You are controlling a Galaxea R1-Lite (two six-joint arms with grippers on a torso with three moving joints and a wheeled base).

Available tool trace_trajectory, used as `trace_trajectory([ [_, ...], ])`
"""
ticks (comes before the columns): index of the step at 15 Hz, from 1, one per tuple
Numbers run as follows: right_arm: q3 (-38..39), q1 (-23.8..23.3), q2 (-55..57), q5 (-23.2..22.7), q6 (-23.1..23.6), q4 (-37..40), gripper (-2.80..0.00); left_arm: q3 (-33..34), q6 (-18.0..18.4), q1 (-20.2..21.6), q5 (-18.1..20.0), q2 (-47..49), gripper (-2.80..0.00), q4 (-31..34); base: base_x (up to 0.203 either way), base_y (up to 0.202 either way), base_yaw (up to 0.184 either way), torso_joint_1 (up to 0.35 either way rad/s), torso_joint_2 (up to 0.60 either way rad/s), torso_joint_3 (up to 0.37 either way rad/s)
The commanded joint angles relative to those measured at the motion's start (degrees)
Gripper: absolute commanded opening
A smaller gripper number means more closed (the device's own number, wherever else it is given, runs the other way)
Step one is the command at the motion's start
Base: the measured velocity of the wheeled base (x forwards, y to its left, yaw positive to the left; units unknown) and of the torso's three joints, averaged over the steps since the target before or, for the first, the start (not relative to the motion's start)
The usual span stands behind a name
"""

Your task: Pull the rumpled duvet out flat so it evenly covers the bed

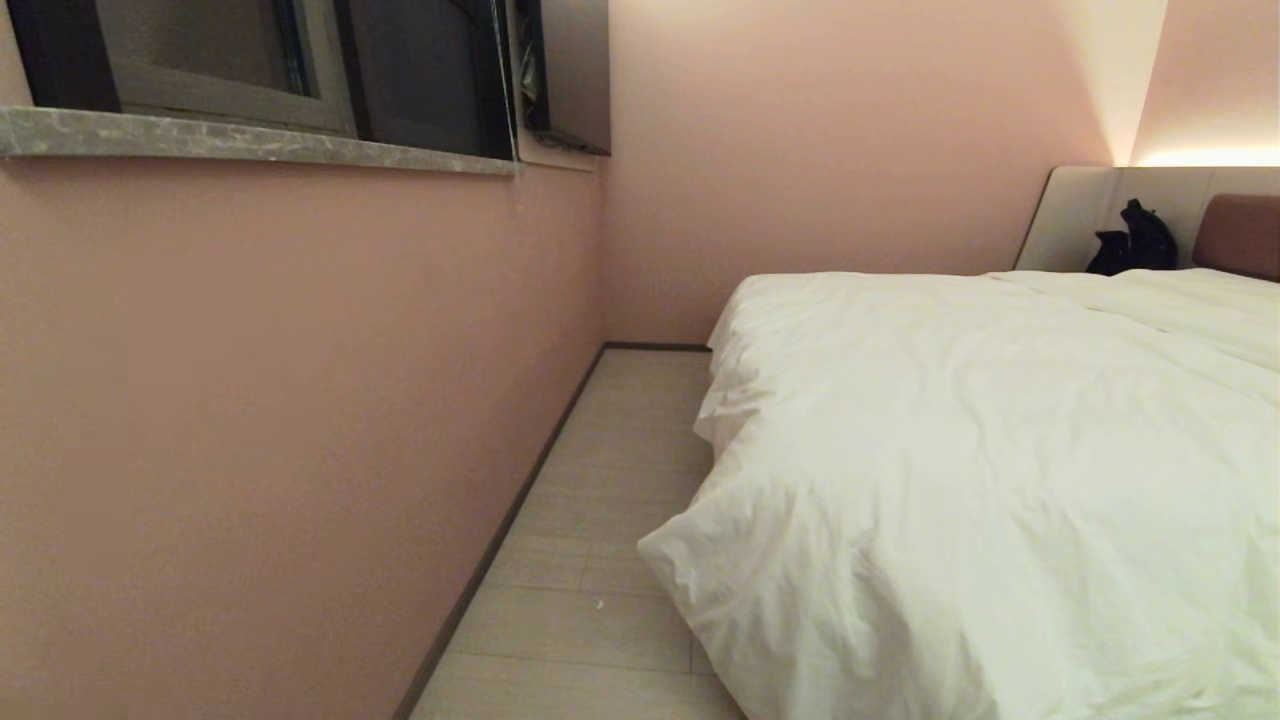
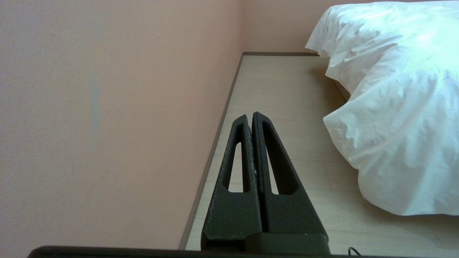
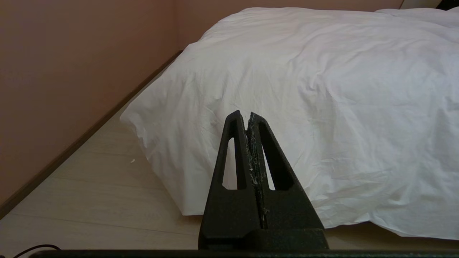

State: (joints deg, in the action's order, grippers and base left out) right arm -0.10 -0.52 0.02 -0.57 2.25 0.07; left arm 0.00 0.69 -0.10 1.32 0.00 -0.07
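The white puffy duvet (image 1: pixel 980 470) lies wrinkled over the bed and hangs over its near corner down to the floor. It also fills the right wrist view, duvet (image 3: pixel 322 89), and shows at one side of the left wrist view, duvet (image 2: pixel 394 107). The bed's grey-beige headboard (image 1: pixel 1075 215) and its reddish-brown padded section (image 1: pixel 1240 235) show at the far right. My left gripper (image 2: pixel 250 115) is shut and empty, over the floor strip beside the wall. Shut and empty too, my right gripper (image 3: pixel 244 114) points at the hanging duvet corner, apart from it. Neither arm shows in the head view.
A pink wall (image 1: pixel 280 420) runs along the left, with a stone window sill (image 1: pixel 260 145) above. A narrow strip of pale wood floor (image 1: pixel 600 560) lies between wall and bed. A black bag (image 1: pixel 1135 240) sits against the headboard.
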Motion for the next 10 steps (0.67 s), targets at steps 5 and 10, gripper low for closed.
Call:
trace_trajectory([
  [5, 0.01, 0.00, -0.02, 0.05, -0.31, 0.01, -2.80, 0.00, 0.01, 0.01, 0.00, 0.00, -2.80, -0.01, 0.000, 0.000, 0.000, 0.000, 0.00, 0.000],
  [10, 0.01, 0.00, -0.02, 0.13, -0.49, -0.07, -2.80, 0.00, 0.01, 0.01, 0.00, 0.00, -2.80, -0.01, 0.000, 0.000, 0.000, 0.000, 0.00, 0.000],
])
